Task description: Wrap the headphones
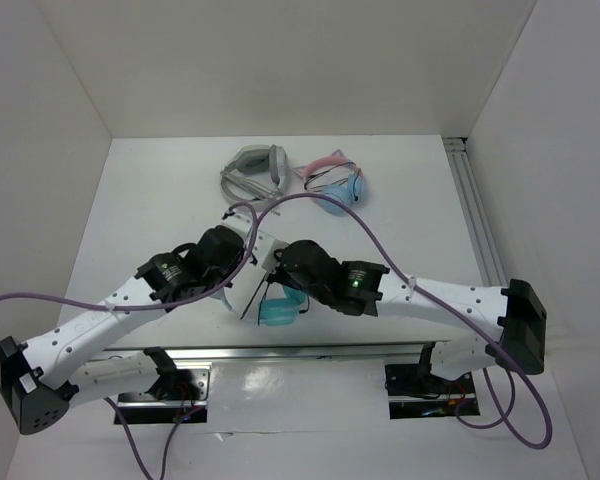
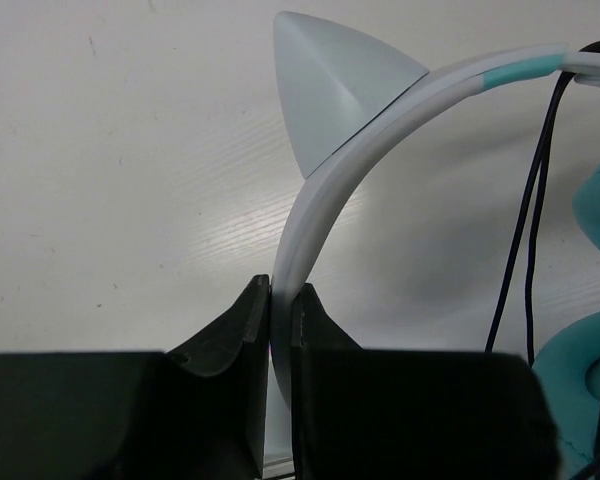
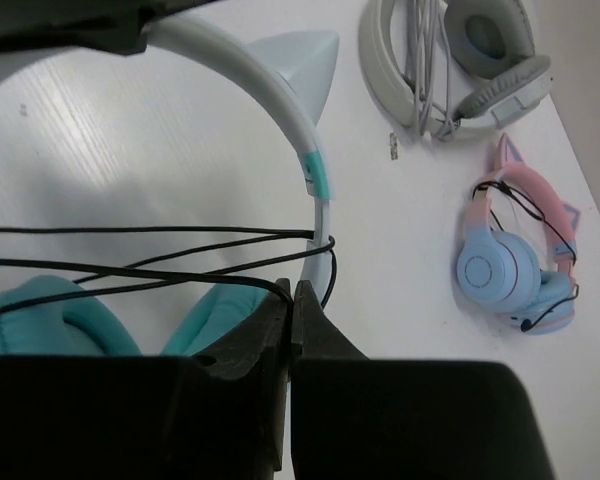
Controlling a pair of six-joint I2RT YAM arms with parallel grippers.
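The headphones [image 1: 278,307] are held up above the table's front between the two arms, with teal ear cups [image 3: 40,315] and a pale headband [image 2: 325,190] bearing a cat ear [image 2: 330,85]. My left gripper [image 2: 281,290] is shut on the headband below the cat ear. The thin black cable [image 3: 150,262] runs in several strands across the headband's side above the cups. My right gripper [image 3: 291,292] is shut on the cable just beside the right cup. From above, the left gripper [image 1: 242,262] and right gripper [image 1: 278,280] sit close together over the headphones.
Grey headphones [image 1: 253,170] with their cord wound on lie at the back middle. Pink-banded light-blue headphones [image 1: 335,185] rest just right of them. White walls close in the table on three sides, and a metal rail [image 1: 475,215] runs along the right edge.
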